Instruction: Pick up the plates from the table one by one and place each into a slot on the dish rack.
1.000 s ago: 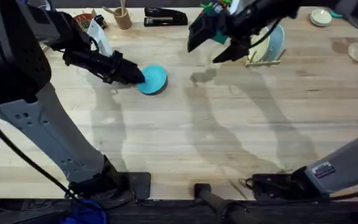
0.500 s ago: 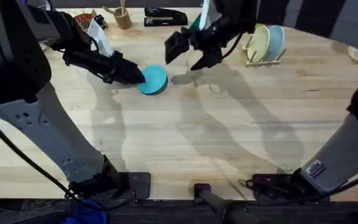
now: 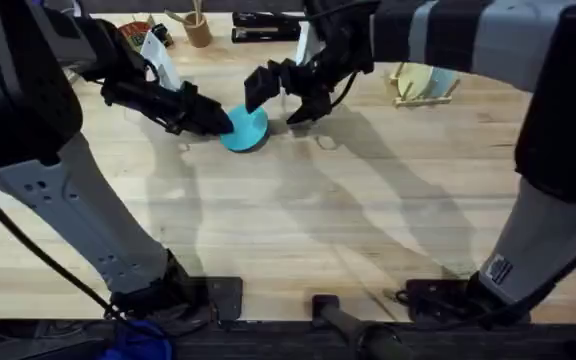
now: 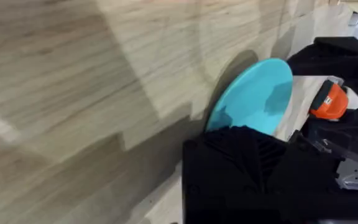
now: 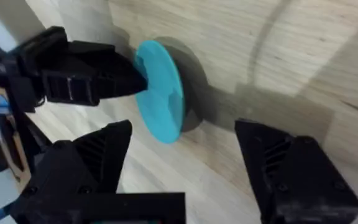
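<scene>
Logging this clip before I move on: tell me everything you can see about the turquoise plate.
The turquoise plate is small, round, plain and smooth, plastic by its look. It stands tilted on its edge on the wooden table, casting a shadow there. The left gripper is shut on its rim, black fingers pinching one side. The right gripper, fingers spread wide, hangs just beyond its opposite side without touching it. The dish rack, already holding plates, stands farther off on the table.

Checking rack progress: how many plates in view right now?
3. A turquoise plate tilted up in the left gripper; a pale yellow plate and light blue plate in the dish rack, partly hidden by the right arm.
</scene>
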